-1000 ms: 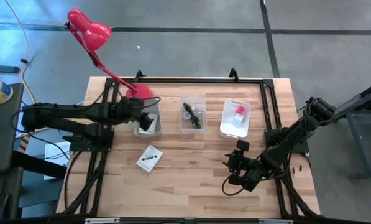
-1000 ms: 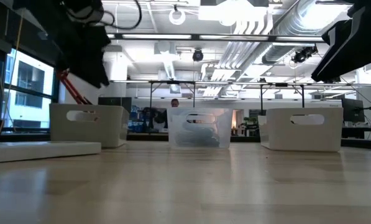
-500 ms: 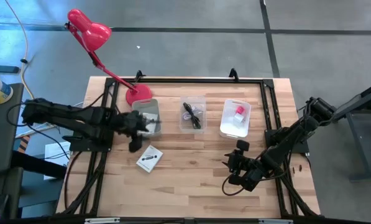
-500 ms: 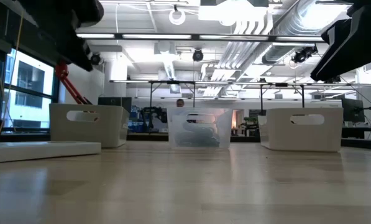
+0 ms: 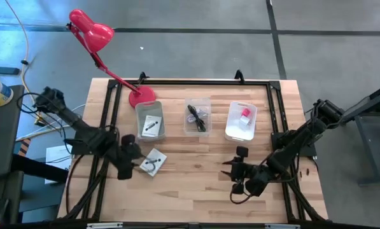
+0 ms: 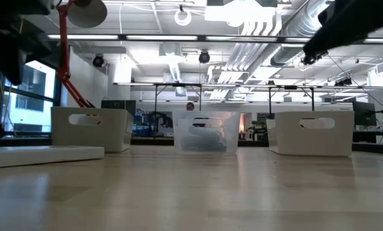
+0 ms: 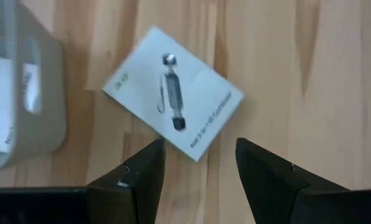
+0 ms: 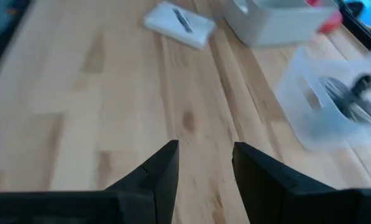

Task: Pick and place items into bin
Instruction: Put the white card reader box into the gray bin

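**Left arm over the loose box; handling notes**

The left gripper (image 5: 131, 160) hovered just left of the white box (image 5: 153, 162) lying flat on the bare table (image 5: 196, 184), near side of the grey bin (image 5: 150, 122). Its fingers were spread and empty, straddling the box's near corner in the left wrist view (image 7: 174, 102). The right gripper (image 5: 235, 172) waited over the near right of the table, fingers parted, holding nothing.

A second box (image 5: 153, 125) already lay in the grey bin. The clear bin (image 5: 197, 116) held a black cable (image 5: 198, 117); the white bin (image 5: 241, 121) held a pink cube (image 5: 245, 113).

Judgement: the box looked light, shallow and fairly stiff, and stood up from the wood, so there were sides to pinch. An edge or corner grip seemed best; it might slide before lifting.

Print: a dark elongated item pictured at centre, a small green mark at one corner, one line of text along an edge, not legible.
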You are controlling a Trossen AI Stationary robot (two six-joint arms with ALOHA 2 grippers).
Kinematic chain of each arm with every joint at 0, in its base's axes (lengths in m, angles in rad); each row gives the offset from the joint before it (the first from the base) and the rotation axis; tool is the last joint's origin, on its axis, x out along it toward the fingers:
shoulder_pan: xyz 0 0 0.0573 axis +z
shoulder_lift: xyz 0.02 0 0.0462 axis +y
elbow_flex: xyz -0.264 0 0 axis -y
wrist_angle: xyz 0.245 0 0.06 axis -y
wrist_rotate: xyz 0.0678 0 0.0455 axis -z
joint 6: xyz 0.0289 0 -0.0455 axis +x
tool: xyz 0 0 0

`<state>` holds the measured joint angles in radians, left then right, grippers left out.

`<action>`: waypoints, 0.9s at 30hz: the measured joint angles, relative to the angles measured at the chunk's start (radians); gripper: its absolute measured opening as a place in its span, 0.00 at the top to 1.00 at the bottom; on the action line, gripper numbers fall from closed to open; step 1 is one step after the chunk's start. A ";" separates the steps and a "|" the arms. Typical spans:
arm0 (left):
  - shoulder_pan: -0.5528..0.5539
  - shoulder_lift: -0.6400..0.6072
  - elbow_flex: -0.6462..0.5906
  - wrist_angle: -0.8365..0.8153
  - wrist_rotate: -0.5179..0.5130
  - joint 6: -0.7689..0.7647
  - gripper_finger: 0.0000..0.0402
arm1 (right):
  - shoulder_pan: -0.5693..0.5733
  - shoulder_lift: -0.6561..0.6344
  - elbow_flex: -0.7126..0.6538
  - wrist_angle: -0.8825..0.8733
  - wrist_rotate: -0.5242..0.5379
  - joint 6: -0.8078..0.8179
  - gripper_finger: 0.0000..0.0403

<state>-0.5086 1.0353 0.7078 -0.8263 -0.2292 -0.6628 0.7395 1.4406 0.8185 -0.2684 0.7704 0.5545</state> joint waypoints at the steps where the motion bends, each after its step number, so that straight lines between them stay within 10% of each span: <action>1: -0.025 0.019 0.000 0.004 -0.011 0.001 0.54 | -0.004 0.000 0.000 0.033 -0.007 -0.027 0.65; 21: -0.087 0.141 -0.002 -0.077 -0.005 0.002 0.54 | -0.280 0.349 0.007 0.933 -0.486 -0.175 0.65; 27: -0.087 0.141 -0.002 -0.094 -0.071 0.002 0.54 | -0.340 0.522 0.165 0.928 -0.530 -0.277 0.65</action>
<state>-0.5959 1.1759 0.7055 -0.9199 -0.3005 -0.6604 0.3995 1.9625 0.9833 0.6596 0.2401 0.2777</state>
